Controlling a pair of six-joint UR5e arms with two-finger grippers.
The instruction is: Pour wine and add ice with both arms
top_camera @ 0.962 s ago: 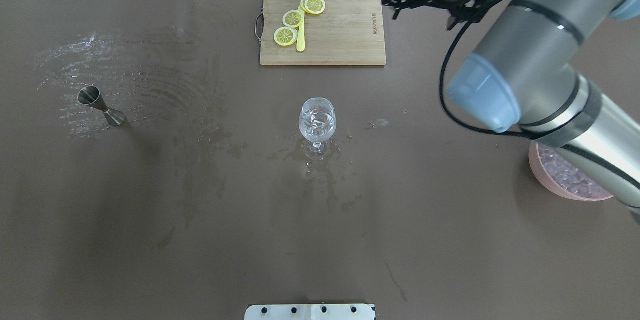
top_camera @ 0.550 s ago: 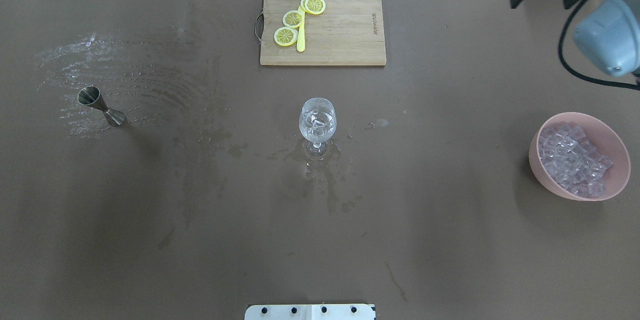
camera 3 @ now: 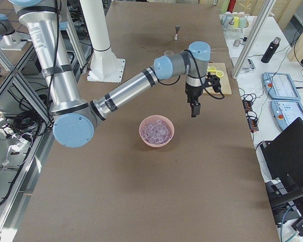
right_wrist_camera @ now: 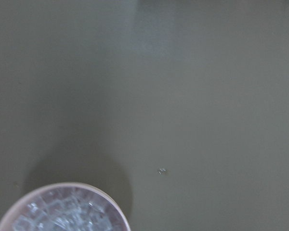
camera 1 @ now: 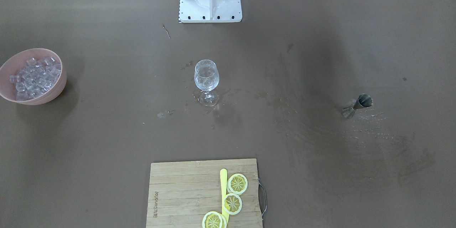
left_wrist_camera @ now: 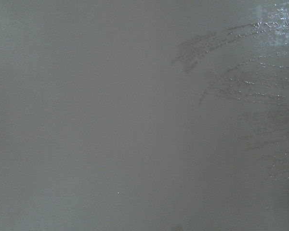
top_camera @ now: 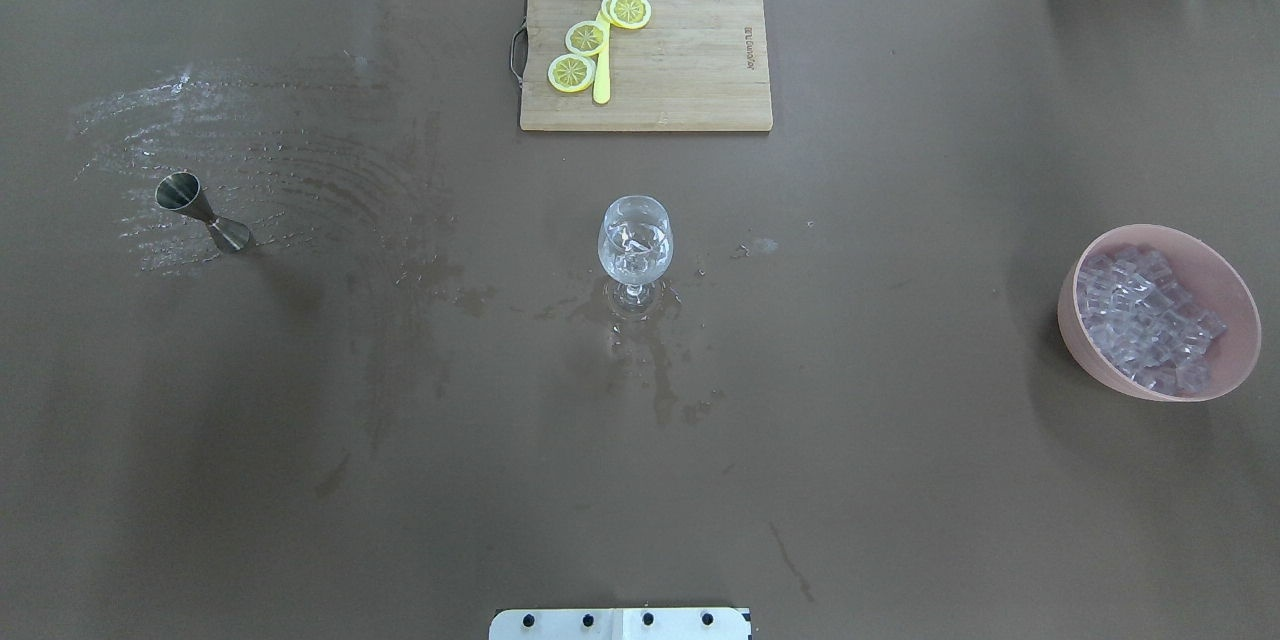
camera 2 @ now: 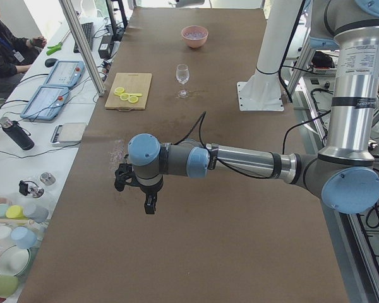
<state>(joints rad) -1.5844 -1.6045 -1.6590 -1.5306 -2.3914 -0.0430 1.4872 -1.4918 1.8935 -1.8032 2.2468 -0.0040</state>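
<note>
Neither of my pincers shows in the overhead or front views. My left gripper appears only from the table's end on my left and my right gripper only from the opposite end. Both are black, point down above the brown table and are too small to read, so I cannot tell whether either is spread or pressed together.

My left wrist camera gives me only blurred matte brown, with thin glistening wet streaks at its right edge. My right wrist camera cuts the pink bowl off at the bottom edge, leaving just an arc of smooth rim and a few soft cubes.

The ice lies heaped in that round pink bowl at my right end of the table: small, clear, glossy cubes. The wine glass stands upright mid-table, stemmed and transparent, on a damp patch. Something clear glints inside its bowl, but I cannot tell ice from liquid.

A steel hourglass-shaped jigger stands far to my left among arcs of wet smears. At the far edge, a pale bamboo cutting board with a wire handle carries four lemon slices and a slim yellow stick; from the front, the board is cut off by the frame.
</note>
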